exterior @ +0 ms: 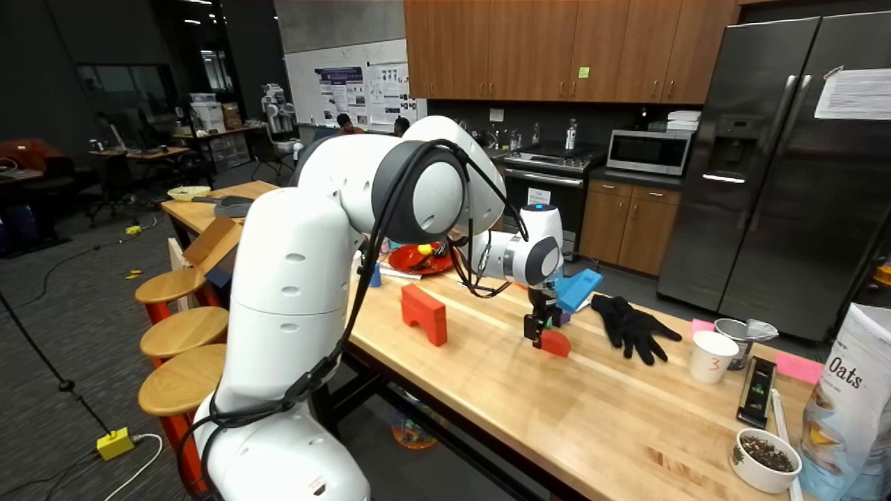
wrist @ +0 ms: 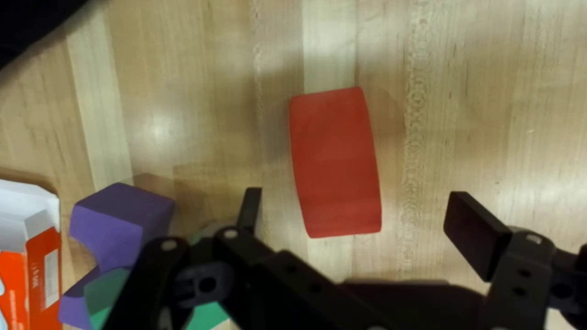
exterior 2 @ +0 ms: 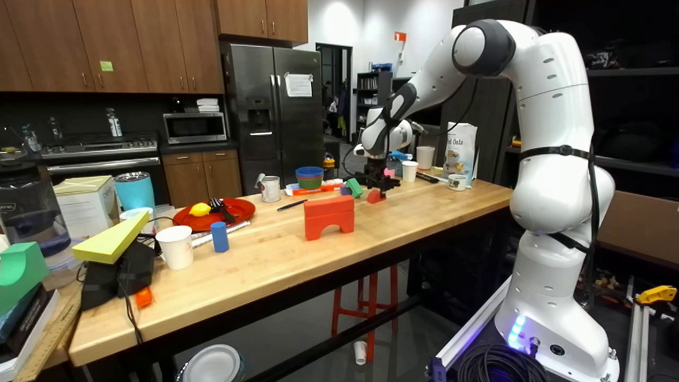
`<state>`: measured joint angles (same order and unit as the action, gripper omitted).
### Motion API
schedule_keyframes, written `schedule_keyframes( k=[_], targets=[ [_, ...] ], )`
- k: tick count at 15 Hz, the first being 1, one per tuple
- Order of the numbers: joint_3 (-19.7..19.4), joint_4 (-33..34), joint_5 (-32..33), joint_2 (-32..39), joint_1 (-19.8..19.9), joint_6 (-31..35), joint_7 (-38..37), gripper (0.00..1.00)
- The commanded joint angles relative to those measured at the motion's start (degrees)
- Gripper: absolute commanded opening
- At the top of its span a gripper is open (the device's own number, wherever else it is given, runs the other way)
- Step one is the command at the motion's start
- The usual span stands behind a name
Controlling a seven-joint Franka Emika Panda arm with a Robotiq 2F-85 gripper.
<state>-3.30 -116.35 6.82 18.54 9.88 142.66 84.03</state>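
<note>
On the wooden table (exterior: 515, 396), red half-round block (wrist: 336, 165), end effector (wrist: 357, 217) spread wide near it, purple block (wrist: 120, 222) nearby

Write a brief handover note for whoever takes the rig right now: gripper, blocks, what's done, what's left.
Gripper: open, holding nothing, jaws spread at the curved red block.
Curved red block: on the table; the wrist view shows wood between it and the jaws on both sides.
Purple block and green block: close by, at the lower left in the wrist view, the green one partly hidden there.
Red arch: standing on the table, apart from these.
Done: open jaws are at the curved red block.
Left: it is not yet gripped or lifted.
</note>
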Motion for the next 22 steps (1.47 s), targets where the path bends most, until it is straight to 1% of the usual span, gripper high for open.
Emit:
schedule_keyframes(
  k=[1, 2, 3, 6, 7, 8, 9, 11, 12, 14, 15, 16, 17, 22],
  targets=[
    [1.05, 0.19, -1.59, 0.14, 0.76, 0.81, 0.23, 1.0],
    [1.11, 0.12, -1.76, 0.07, 0.77, 0.82, 0.17, 0.94],
    [1.06, 0.0, -1.79, -0.06, 0.82, 0.81, 0.18, 0.74],
    [1.06, -0.02, -2.15, -0.11, 0.83, 0.69, 0.26, 0.54],
    [1.07, 0.0, -2.17, -0.13, 0.82, 0.6, 0.27, 0.44],
    [1.12, 0.06, -2.21, -0.13, 0.79, 0.5, 0.21, 0.37],
    [1.14, 0.09, -2.19, -0.09, 0.81, 0.47, 0.3, 0.28],
    [1.21, 0.23, -2.24, -0.04, 0.76, 0.42, 0.28, 0.29],
    [1.24, 0.3, -2.25, 0.01, 0.75, 0.41, 0.32, 0.35],
    [1.41, 0.47, -2.4, 0.09, 0.71, 0.31, 0.33, 0.32],
    [1.56, 0.57, -2.66, 0.05, 0.79, 0.17, 0.53, 0.28],
    [1.72, 0.57, -2.95, -0.23, 0.83, -0.07, 0.69, 0.23],
    [1.77, 0.45, -3.07, -0.68, 0.79, -0.04, 0.62, 0.15],
    [0.46, -1.57, -0.43, -5.89, 0.09, 0.51, -0.64, 0.15]
  ],
)
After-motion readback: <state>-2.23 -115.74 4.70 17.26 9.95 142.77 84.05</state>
